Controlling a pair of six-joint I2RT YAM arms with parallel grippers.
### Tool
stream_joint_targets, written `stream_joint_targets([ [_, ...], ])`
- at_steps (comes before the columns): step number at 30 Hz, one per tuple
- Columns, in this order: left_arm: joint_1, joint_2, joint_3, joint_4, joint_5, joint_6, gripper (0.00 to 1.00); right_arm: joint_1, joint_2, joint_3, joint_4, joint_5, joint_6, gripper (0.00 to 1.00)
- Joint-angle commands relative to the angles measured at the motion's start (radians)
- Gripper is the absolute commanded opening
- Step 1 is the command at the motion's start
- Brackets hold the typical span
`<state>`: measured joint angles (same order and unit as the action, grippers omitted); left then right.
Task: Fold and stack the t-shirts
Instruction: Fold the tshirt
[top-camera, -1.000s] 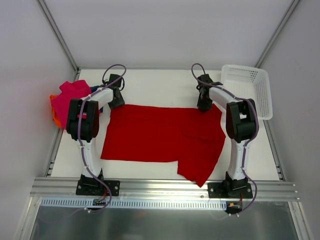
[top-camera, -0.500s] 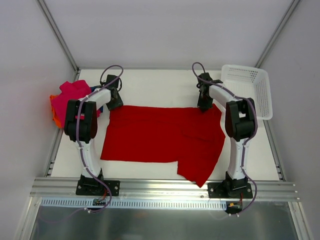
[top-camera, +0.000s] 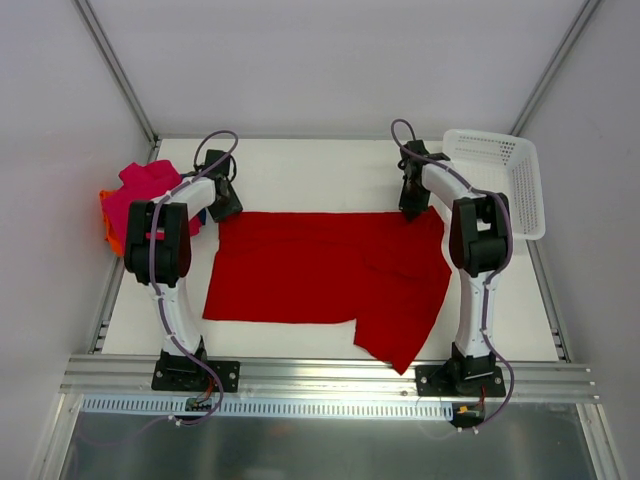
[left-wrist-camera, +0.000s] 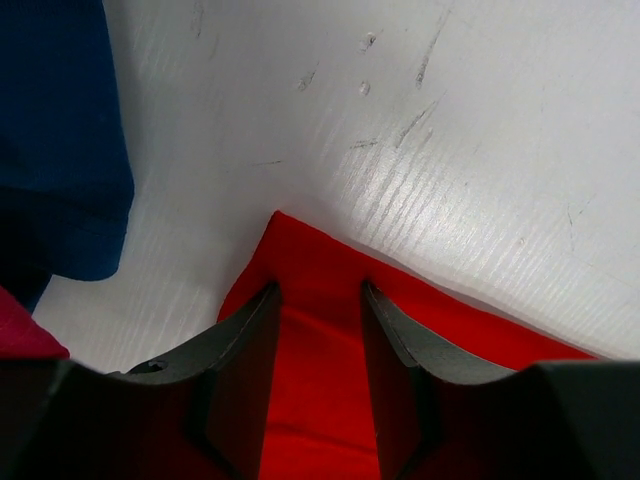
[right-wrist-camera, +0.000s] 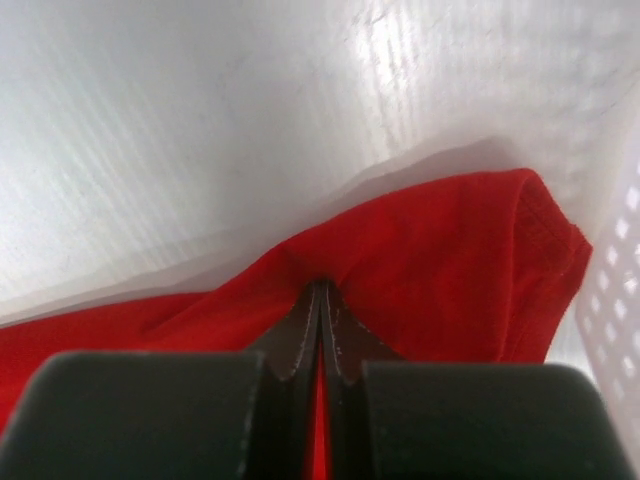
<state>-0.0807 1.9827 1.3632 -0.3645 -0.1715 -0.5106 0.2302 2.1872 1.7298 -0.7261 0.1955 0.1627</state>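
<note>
The bright red t-shirt (top-camera: 330, 270) lies spread flat across the table, with one part hanging toward the front right. My left gripper (top-camera: 226, 208) is at its far left corner. In the left wrist view the gripper (left-wrist-camera: 318, 295) is open, its jaws standing apart over the red corner (left-wrist-camera: 450, 330). My right gripper (top-camera: 410, 210) is at the shirt's far right corner. In the right wrist view the gripper (right-wrist-camera: 322, 285) is shut on the red cloth (right-wrist-camera: 450, 260). The magenta-pink t-shirt (top-camera: 140, 190), orange t-shirt (top-camera: 110, 238) and dark blue t-shirt (left-wrist-camera: 60, 150) are piled at the left edge.
A white mesh basket (top-camera: 500, 180) stands at the far right, close to my right gripper, and its wall shows in the right wrist view (right-wrist-camera: 615, 300). White enclosure walls and metal rails bound the table (top-camera: 320, 170).
Both grippers have shifted a little outward along the shirt's far edge, the left to the left and the right to the right. The shirt lies much the same.
</note>
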Motion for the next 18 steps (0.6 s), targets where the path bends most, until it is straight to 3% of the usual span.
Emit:
stream_joint_targets([
  [1,0.027,-0.004,-0.021,-0.082,0.026,-0.005,0.39,-0.045,0.048,0.075,-0.07,0.03,-0.037,0.01],
  [9,0.035,0.063,0.068,-0.102,0.046,-0.002,0.39,-0.103,0.14,0.252,-0.134,0.021,-0.081,0.0],
  [18,0.035,0.208,0.339,-0.183,0.072,-0.005,0.38,-0.121,0.232,0.444,-0.191,-0.022,-0.117,0.01],
])
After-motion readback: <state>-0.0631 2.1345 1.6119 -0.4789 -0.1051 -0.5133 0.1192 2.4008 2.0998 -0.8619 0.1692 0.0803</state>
